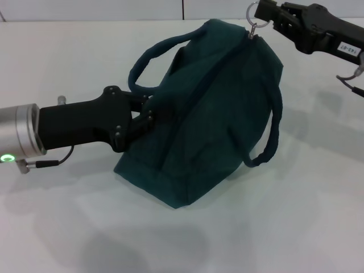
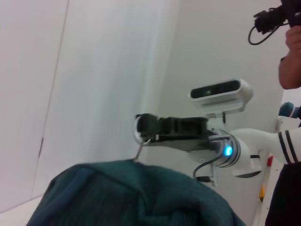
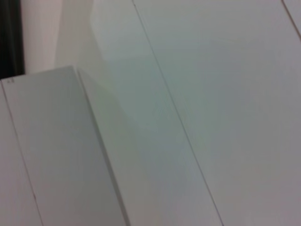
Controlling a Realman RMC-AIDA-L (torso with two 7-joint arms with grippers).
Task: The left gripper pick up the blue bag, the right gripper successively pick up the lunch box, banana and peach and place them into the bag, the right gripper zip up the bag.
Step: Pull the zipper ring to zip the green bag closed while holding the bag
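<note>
The blue bag [image 1: 216, 102] is held up tilted over the white table, its top seam closed and both loop handles hanging out. My left gripper [image 1: 147, 116] is shut on the bag's fabric at its left end. My right gripper [image 1: 263, 14] is at the bag's far top corner, shut on the ring zipper pull [image 1: 255, 23]. The left wrist view shows the bag [image 2: 141, 197] below and the right gripper [image 2: 141, 129] holding the ring [image 2: 137, 133]. The lunch box, banana and peach are out of view. The right wrist view shows only white surfaces.
The white table [image 1: 284, 227] spreads around the bag. In the left wrist view a person [image 2: 291, 56] stands at the edge and the robot's wrist camera [image 2: 221, 92] sits on the right arm.
</note>
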